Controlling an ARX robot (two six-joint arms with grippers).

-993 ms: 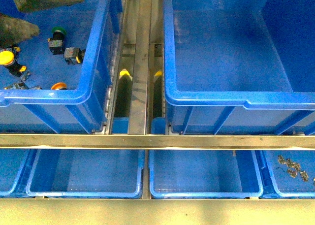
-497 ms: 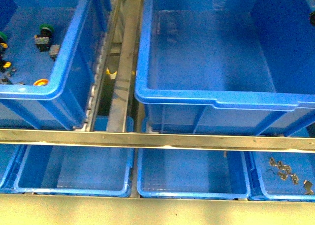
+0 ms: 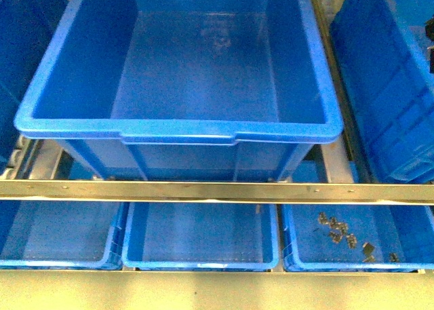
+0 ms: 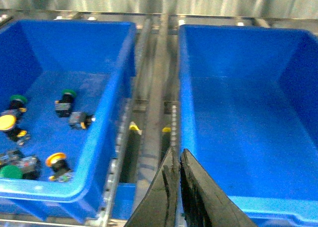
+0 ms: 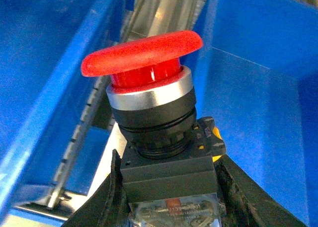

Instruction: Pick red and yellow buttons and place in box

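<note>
My right gripper point(image 5: 171, 197) is clamped on the black body of the red button point(image 5: 144, 53), one finger on each side. The cap is up and leaning a little, with the gap between two blue crates behind it. My left gripper point(image 4: 178, 155) is pinched narrow, fingers together with nothing between them, hanging above the metal channel between two crates. One of those, the parts crate point(image 4: 74, 189), has the yellow button point(image 4: 7, 121) and an orange-yellow button point(image 4: 56, 159) lying on its floor among green-capped switches point(image 4: 68, 93).

On the front camera, nearest at 6 o'clock, I see a row of shallow trays point(image 3: 200, 264); the one at 4 o'clock holds small metal parts point(image 3: 337, 228). A metal rail point(image 3: 217, 191) crosses just beyond them. Past it, at 12 o'clock, sits the box point(image 3: 183, 130), deep and smooth-walled. At 2 o'clock the wall of a neighbouring crate point(image 3: 380, 86) stands just beside it.
</note>
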